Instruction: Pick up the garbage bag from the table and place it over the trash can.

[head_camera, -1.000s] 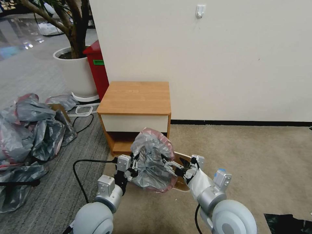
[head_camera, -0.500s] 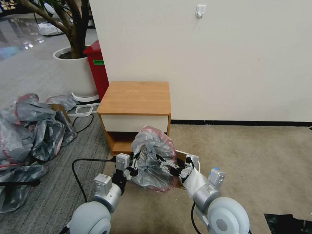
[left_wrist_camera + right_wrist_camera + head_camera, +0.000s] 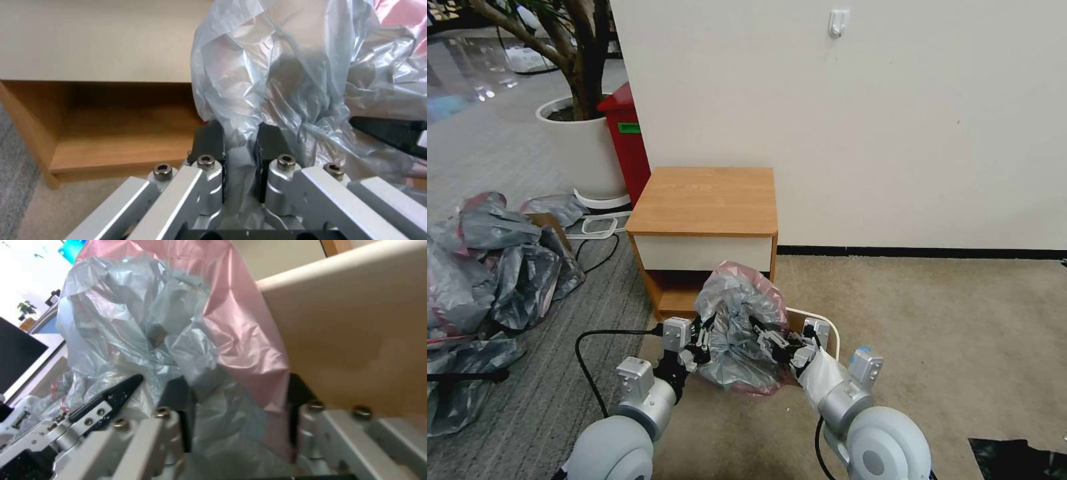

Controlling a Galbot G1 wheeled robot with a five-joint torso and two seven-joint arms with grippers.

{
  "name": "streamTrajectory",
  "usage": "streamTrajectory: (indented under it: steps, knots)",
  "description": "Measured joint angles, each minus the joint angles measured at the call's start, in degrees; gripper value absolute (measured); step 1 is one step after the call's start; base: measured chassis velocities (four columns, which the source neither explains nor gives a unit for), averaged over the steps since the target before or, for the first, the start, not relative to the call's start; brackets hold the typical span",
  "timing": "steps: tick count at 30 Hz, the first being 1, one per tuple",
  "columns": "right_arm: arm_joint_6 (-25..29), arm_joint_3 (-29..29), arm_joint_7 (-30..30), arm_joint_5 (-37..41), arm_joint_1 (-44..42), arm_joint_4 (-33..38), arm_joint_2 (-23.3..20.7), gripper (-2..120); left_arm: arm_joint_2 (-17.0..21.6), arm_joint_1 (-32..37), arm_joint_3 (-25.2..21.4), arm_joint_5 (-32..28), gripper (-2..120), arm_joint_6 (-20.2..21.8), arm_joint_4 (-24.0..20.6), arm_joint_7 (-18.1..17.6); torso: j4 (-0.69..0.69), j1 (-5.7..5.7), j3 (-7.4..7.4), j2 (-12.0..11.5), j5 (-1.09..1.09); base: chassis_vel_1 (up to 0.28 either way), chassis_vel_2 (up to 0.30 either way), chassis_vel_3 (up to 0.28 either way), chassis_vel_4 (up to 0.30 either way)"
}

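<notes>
Thin translucent grey-silver plastic garbage bag (image 3: pixel 735 333) with pink rim pinched by left gripper (image 3: pixel 702 341); film held between spread right gripper (image 3: pixel 775 343) fingers, over brown rectangular trash can (image 3: pixel 826 323) with cream-white rim, before light-brown wooden table (image 3: pixel 704 200).

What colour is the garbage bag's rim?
Pink-red; the garbage bag shows it best in the right wrist view.

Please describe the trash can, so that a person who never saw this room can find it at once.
Find the wooden table against the white wall. On the carpet before it, behind the garbage bag, stands the trash can. Its cream rim sets it apart from the tall red bin beside the plant pot.
</notes>
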Motion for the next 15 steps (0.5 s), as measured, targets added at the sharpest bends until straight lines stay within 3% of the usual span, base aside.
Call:
streamTrajectory:
  steps: [6, 9, 15]
  knots:
    - [0.28, 0.00, -0.25, -1.06, -0.10, 0.29, -0.08, 17, 0.00, 0.04, -0.31, -0.57, 9, 0.34, 0.02, -0.27, 0.00, 0.00, 0.00, 0.00, 0.01, 0.000, 0.000, 0.000, 0.000]
    - [0.33, 0.67, -0.26, -1.25, -0.36, 1.71, -0.69, 2, -0.12, 0.05, -0.62, -0.77, 9, 0.74, 0.32, -0.47, 0.00, 0.00, 0.00, 0.00, 0.00, 0.000, 0.000, 0.000, 0.000]
    - [0.04, 2.53, -0.26, -0.33, -0.40, 4.63, -2.18, 0, -0.62, 0.12, -0.65, -0.78, 9, 1.19, 0.82, -0.51, 0.00, 0.00, 0.00, 0.00, 0.00, 0.000, 0.000, 0.000, 0.000]
